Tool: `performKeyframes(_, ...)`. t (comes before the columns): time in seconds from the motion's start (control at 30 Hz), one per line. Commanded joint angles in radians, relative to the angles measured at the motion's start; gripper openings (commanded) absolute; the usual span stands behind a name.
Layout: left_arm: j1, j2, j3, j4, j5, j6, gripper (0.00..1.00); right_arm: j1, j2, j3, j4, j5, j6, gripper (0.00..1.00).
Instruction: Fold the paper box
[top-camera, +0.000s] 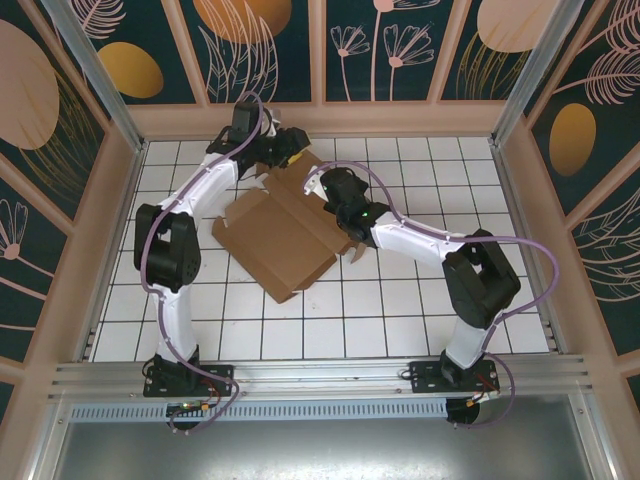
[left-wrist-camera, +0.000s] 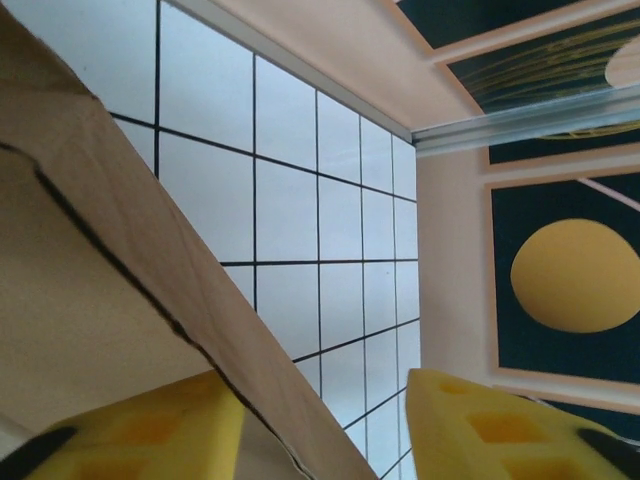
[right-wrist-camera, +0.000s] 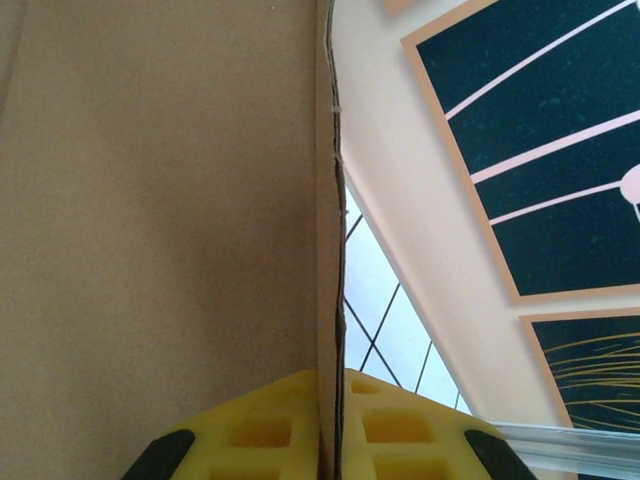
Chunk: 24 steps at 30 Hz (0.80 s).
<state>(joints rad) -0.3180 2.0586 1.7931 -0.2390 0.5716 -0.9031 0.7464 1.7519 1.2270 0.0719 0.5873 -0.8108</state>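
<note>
The paper box (top-camera: 285, 238) is a flat brown cardboard sheet with flaps, lying slantwise on the white tiled floor, its far side raised. My right gripper (top-camera: 324, 186) holds its far right edge. In the right wrist view the two yellow fingers (right-wrist-camera: 265, 430) are pressed onto the thin cardboard edge (right-wrist-camera: 328, 250), and the right gripper (right-wrist-camera: 330, 382) is shut on it. My left gripper (top-camera: 290, 152) is at the box's far corner. In the left wrist view a cardboard flap (left-wrist-camera: 110, 230) runs between the open jaws of the left gripper (left-wrist-camera: 315, 380), filling most of the gap, its edge close to the right finger (left-wrist-camera: 500, 430).
White tiles (top-camera: 420, 300) lie open to the right and in front of the box. A low peach wall (top-camera: 330, 120) borders the far side, close behind the left gripper. Metal posts (top-camera: 520, 90) stand at the corners.
</note>
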Motion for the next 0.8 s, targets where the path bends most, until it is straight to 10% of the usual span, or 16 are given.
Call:
performKeyframes(0.0, 0.000, 0.017, -0.021, 0.021, 0.018, -0.016, 0.38, 0.007, -0.038, -0.017, 0.064, 0.018, -0.020, 0.10)
performKeyframes(0.2, 0.000, 0.019, -0.047, 0.044, 0.017, -0.034, 0.36, 0.008, -0.040, -0.016, 0.075, 0.020, -0.029, 0.10)
performKeyframes(0.37, 0.000, 0.011, -0.061, 0.060, 0.005, -0.039, 0.11, 0.010, -0.038, -0.017, 0.080, 0.028, -0.035, 0.11)
performKeyframes(0.57, 0.003, -0.067, -0.194, 0.217, -0.025, -0.074, 0.00, 0.017, -0.107, -0.003, -0.020, -0.080, 0.070, 0.61)
performKeyframes(0.77, 0.012, -0.182, -0.463, 0.600, -0.052, -0.237, 0.00, -0.001, -0.276, 0.016, -0.130, -0.341, 0.311, 0.73)
